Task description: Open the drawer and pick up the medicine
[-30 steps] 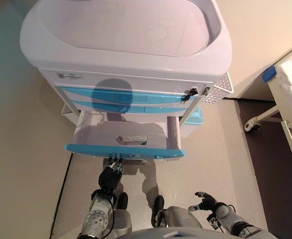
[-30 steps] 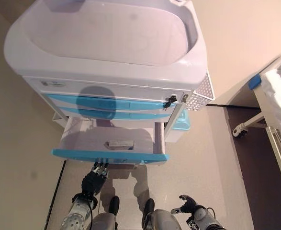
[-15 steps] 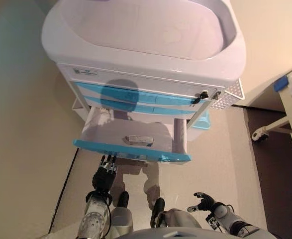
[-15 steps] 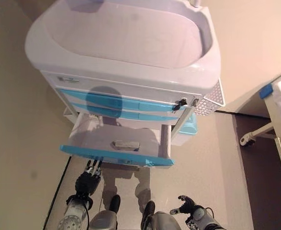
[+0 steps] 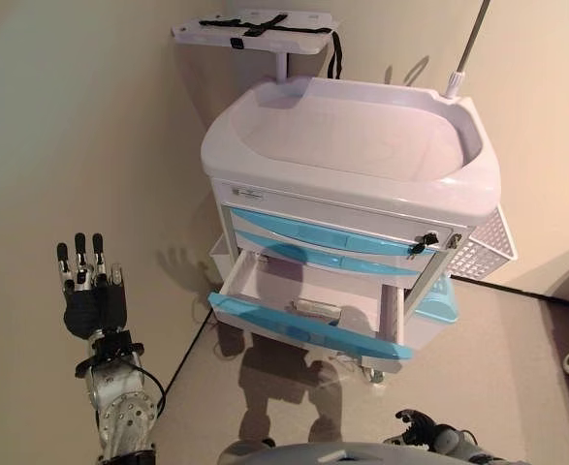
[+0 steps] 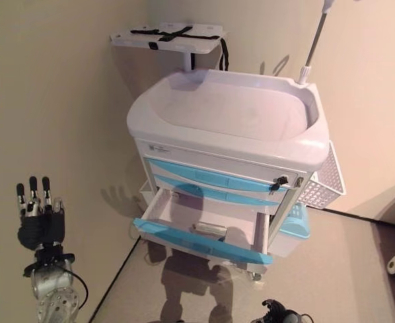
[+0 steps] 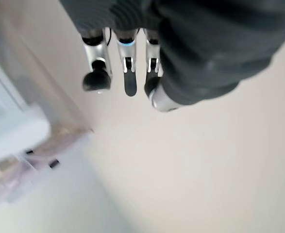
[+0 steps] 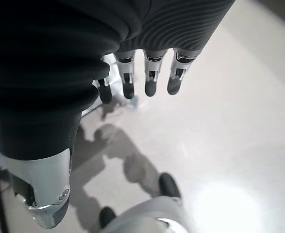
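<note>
Medicine lies flat in the open drawer, lowest of three on the cart, near its blue front. I see my left hand raised at 9 o'clock, well apart from the cart, fingers straight and spread, holding nothing. My right hand hangs low at 5 o'clock above the floor, fingers relaxed and loosely extended in the wrist view, empty. A white basket clings to the cart's 3 o'clock side.
</note>
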`<state>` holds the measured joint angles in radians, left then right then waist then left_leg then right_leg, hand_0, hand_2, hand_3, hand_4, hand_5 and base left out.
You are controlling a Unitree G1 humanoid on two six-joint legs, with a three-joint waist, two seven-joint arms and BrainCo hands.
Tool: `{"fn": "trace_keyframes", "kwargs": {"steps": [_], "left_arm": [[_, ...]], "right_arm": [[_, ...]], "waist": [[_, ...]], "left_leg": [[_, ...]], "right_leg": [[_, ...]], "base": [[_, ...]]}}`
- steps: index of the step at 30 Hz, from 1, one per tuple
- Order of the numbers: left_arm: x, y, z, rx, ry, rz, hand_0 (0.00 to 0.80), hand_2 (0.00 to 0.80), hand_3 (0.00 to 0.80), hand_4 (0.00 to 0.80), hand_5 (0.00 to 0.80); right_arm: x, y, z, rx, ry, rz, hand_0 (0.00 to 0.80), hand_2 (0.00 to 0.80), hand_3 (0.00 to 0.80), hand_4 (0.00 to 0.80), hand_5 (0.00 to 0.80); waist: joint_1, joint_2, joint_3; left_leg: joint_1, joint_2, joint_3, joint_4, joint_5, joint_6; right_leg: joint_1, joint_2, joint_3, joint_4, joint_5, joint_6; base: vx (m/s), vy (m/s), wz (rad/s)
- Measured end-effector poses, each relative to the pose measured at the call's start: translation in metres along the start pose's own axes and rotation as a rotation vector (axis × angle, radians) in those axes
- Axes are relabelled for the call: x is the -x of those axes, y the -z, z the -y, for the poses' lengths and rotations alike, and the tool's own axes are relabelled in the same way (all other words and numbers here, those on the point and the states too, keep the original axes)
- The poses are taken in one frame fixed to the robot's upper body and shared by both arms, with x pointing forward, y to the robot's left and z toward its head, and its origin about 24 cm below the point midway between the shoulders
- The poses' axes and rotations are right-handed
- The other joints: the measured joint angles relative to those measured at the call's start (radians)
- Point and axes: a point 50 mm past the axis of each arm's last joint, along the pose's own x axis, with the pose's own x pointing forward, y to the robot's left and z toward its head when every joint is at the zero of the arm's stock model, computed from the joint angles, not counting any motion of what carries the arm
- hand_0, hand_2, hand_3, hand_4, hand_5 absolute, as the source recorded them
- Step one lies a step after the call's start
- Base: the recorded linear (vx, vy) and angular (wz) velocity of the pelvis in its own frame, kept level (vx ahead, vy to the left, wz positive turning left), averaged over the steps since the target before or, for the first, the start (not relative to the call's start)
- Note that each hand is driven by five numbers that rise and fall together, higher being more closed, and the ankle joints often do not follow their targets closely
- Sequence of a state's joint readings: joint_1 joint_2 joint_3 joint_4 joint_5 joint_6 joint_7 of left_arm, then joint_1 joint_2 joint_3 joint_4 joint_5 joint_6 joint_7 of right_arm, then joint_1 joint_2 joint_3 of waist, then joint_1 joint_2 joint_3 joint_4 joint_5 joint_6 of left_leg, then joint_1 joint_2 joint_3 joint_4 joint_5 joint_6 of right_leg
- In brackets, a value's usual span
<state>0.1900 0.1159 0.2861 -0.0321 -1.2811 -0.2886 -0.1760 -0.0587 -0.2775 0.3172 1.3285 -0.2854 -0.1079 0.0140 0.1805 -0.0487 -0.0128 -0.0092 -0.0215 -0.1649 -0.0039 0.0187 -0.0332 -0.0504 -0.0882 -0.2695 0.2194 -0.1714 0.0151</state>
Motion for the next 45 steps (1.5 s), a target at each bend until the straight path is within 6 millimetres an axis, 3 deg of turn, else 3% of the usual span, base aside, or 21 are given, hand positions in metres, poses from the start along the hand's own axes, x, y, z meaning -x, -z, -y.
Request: {"fn": "trace_keyframes", "kwargs": {"steps": [4, 5, 6, 7, 8, 9, 15, 21, 24, 27, 29, 32, 35, 38, 42, 45], "left_arm": [[0.014, 0.013, -0.034, -0.023, -0.160, -0.082, 0.800, 0.800, 0.800, 0.800, 0.800], [0.018, 0.015, -0.040, -0.023, -0.191, -0.093, 0.753, 0.753, 0.753, 0.753, 0.753], [0.026, 0.020, -0.054, -0.030, -0.261, -0.122, 0.568, 0.568, 0.568, 0.568, 0.568], [0.033, 0.022, -0.061, -0.020, -0.315, -0.138, 0.285, 0.285, 0.285, 0.285, 0.285], [0.039, 0.023, -0.069, -0.029, -0.351, -0.149, 0.110, 0.110, 0.110, 0.110, 0.110], [0.042, 0.026, -0.078, -0.037, -0.393, -0.166, 0.000, 0.000, 0.000, 0.000, 0.000], [0.082, 0.025, -0.127, -0.144, -0.688, -0.265, 0.000, 0.000, 0.000, 0.000, 0.000], [0.091, 0.024, -0.141, -0.326, -0.752, -0.369, 0.000, 0.000, 0.000, 0.000, 0.000], [0.113, 0.017, -0.167, -0.521, -0.908, -0.522, 0.000, 0.000, 0.000, 0.000, 0.000], [0.131, 0.012, -0.177, -0.642, -0.981, -0.618, 0.000, 0.000, 0.000, 0.000, 0.000], [0.144, 0.011, -0.182, -0.718, -1.026, -0.707, 0.000, 0.000, 0.000, 0.000, 0.000], [0.162, 0.006, -0.187, -0.866, -1.060, -0.846, 0.000, 0.000, 0.000, 0.000, 0.000], [0.160, 0.007, -0.187, -0.982, -1.001, -0.934, 0.000, 0.000, 0.000, 0.000, 0.000], [0.160, 0.011, -0.186, -1.171, -0.879, -1.065, 0.000, 0.000, 0.000, 0.000, 0.000], [0.160, 0.019, -0.184, -1.286, -0.770, -1.170, 0.000, 0.000, 0.000, 0.000, 0.000], [0.159, 0.026, -0.182, -1.299, -0.736, -1.182, 0.000, 0.000, 0.000, 0.000, 0.000]], "right_arm": [[0.001, 0.004, -0.002, -0.004, -0.002, -0.011, 0.000, 0.000, 0.000, 0.000, 0.000], [0.001, 0.004, -0.002, -0.005, -0.002, -0.014, 0.000, 0.000, 0.000, 0.000, 0.000], [0.001, 0.005, -0.001, -0.011, 0.002, -0.015, 0.000, 0.000, 0.000, 0.000, 0.000], [0.001, 0.004, -0.001, -0.011, 0.005, -0.014, 0.000, 0.000, 0.000, 0.000, 0.000], [0.001, 0.005, 0.000, -0.018, 0.008, -0.016, 0.000, 0.000, 0.000, 0.000, 0.000], [0.001, 0.006, 0.002, -0.027, 0.015, -0.018, 0.000, 0.000, 0.000, 0.000, 0.000], [0.001, 0.000, 0.012, -0.041, 0.062, 0.008, 0.000, 0.000, 0.000, 0.000, 0.000], [0.001, 0.000, 0.016, -0.136, 0.104, 0.017, 0.000, 0.000, 0.000, 0.000, 0.000], [0.001, -0.007, 0.025, -0.198, 0.148, 0.045, 0.000, 0.000, 0.000, 0.000, 0.000], [0.003, 0.000, 0.028, -0.227, 0.170, 0.035, 0.000, 0.000, 0.000, 0.000, 0.000], [0.003, -0.008, 0.037, -0.244, 0.205, 0.073, 0.000, 0.000, 0.000, 0.000, 0.000], [0.009, -0.039, 0.061, -0.254, 0.295, 0.232, 0.000, 0.000, 0.000, 0.000, 0.000], [0.023, -0.068, 0.089, -0.225, 0.387, 0.390, 0.000, 0.000, 0.000, 0.000, 0.000], [0.052, -0.105, 0.118, -0.227, 0.491, 0.625, 0.000, 0.000, 0.000, 0.000, 0.000], [0.071, -0.122, 0.127, -0.368, 0.508, 0.770, 0.000, 0.000, 0.000, 0.000, 0.000], [0.098, -0.138, 0.127, -0.427, 0.470, 0.943, 0.000, 0.000, 0.000, 0.000, 0.000]], "waist": [[-0.002, 0.002, 0.000], [-0.001, 0.003, 0.001], [-0.001, 0.008, 0.004], [-0.002, 0.010, 0.010], [-0.003, 0.013, 0.013], [-0.002, 0.018, 0.014], [-0.024, 0.030, 0.033], [-0.056, 0.026, 0.045], [-0.084, 0.038, 0.050], [-0.114, 0.040, 0.056], [-0.116, 0.044, 0.057], [-0.139, 0.042, 0.058], [-0.142, 0.038, 0.060], [-0.146, 0.028, 0.061], [-0.168, 0.006, 0.076], [-0.171, 0.002, 0.083]], "left_leg": [[-0.002, 0.001, 0.014, 0.000, 0.002, 0.003], [-0.003, 0.001, 0.015, 0.000, 0.002, 0.003], [-0.002, 0.000, 0.018, 0.000, 0.002, 0.004], [-0.004, 0.000, 0.018, -0.001, 0.002, 0.004], [-0.004, 0.000, 0.020, -0.001, 0.002, 0.004], [-0.005, 0.001, 0.024, -0.001, 0.002, 0.004], [-0.004, 0.009, 0.045, -0.010, 0.000, 0.003], [-0.001, 0.020, 0.080, -0.020, -0.002, 0.002], [0.000, 0.028, 0.107, -0.022, -0.004, 0.005], [-0.001, 0.029, 0.115, -0.026, -0.006, 0.007], [0.001, 0.033, 0.139, -0.030, -0.008, 0.009], [0.004, 0.035, 0.179, -0.041, -0.008, 0.010], [0.008, 0.034, 0.212, -0.045, -0.010, 0.013], [0.017, 0.035, 0.246, -0.055, -0.010, 0.016], [0.028, 0.032, 0.250, -0.067, -0.006, 0.020], [0.033, 0.034, 0.267, -0.077, -0.004, 0.023]], "right_leg": [[-0.012, -0.002, 0.014, 0.002, 0.002, 0.002], [-0.013, -0.002, 0.015, 0.002, 0.002, 0.003], [-0.014, -0.003, 0.017, 0.002, 0.003, 0.004], [-0.015, -0.003, 0.018, 0.001, 0.003, 0.004], [-0.018, -0.002, 0.020, 0.001, 0.003, 0.005], [-0.021, -0.002, 0.025, 0.001, 0.004, 0.005], [-0.027, 0.013, 0.046, -0.015, 0.013, -0.001], [-0.031, 0.030, 0.080, -0.047, 0.037, -0.004], [-0.030, 0.037, 0.101, -0.070, 0.056, -0.004], [-0.025, 0.046, 0.121, -0.108, 0.080, -0.005], [-0.026, 0.052, 0.141, -0.128, 0.096, -0.003], [-0.024, 0.068, 0.181, -0.170, 0.141, -0.009], [-0.026, 0.072, 0.211, -0.193, 0.164, -0.005], [-0.020, 0.075, 0.241, -0.223, 0.187, -0.001], [-0.012, 0.074, 0.247, -0.235, 0.195, 0.003], [-0.008, 0.072, 0.259, -0.248, 0.205, 0.006]], "base": [[-0.005, 0.007, -0.09], [-0.003, 0.008, -0.07], [-0.006, 0.009, -0.04], [-0.006, 0.009, -0.04], [-0.004, 0.005, -0.06], [0.000, 0.012, -0.08], [0.014, 0.020, -0.10], [0.017, 0.031, -0.20], [0.024, 0.027, -0.25], [0.039, 0.042, -0.20], [0.030, 0.032, -0.35], [0.012, 0.023, -0.41], [0.017, 0.010, -0.37], [0.024, 0.006, -0.30], [0.012, 0.001, -0.06], [0.011, -0.005, -0.13]]}}
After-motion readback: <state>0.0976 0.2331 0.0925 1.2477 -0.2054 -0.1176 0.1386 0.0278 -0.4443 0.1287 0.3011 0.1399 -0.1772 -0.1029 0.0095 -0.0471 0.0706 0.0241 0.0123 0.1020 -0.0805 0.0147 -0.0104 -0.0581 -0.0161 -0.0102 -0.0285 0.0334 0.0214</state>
